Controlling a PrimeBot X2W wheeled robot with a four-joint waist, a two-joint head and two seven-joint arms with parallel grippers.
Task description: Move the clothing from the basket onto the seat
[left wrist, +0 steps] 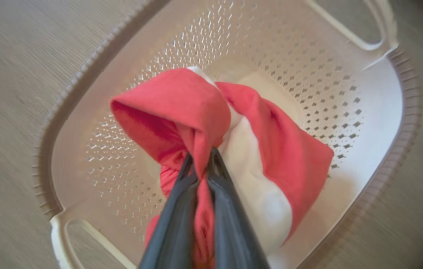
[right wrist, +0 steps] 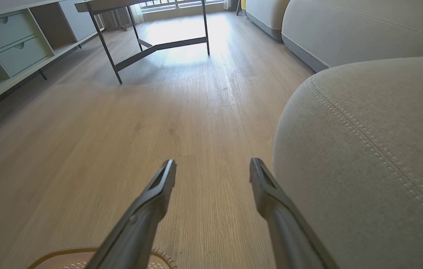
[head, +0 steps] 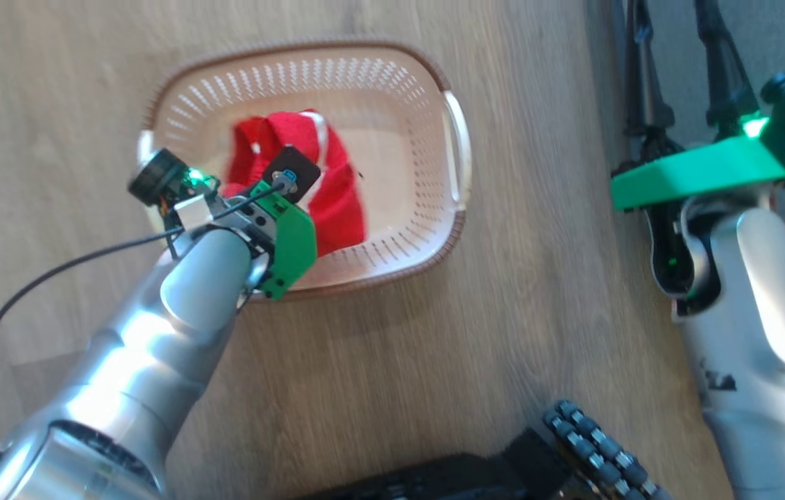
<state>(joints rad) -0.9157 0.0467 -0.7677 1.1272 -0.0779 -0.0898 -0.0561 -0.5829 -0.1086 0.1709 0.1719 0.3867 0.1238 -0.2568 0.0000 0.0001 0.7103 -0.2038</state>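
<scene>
The cream basket (head: 434, 173) with a brown rim stands on the wooden floor. Inside it lies the clothing (head: 336, 187), bright red with white panels. My left gripper (left wrist: 200, 158) reaches down into the basket (left wrist: 346, 112) and is shut on a bunched fold of the red clothing (left wrist: 174, 108), which is pulled up into a peak between the fingers. My right gripper (right wrist: 213, 164) hangs open above the floor with nothing between its fingers, just left of the grey seat (right wrist: 376, 149). In the head view the right gripper (head: 677, 62) is at the upper right, apart from the basket.
A black-legged table (right wrist: 159, 45) and a low drawer unit (right wrist: 9, 48) stand across the wooden floor, with another sofa section (right wrist: 346, 30) behind the seat. My dark base (head: 468, 472) sits at the lower edge. The basket rim (right wrist: 65, 252) is at the bottom edge of the right wrist view.
</scene>
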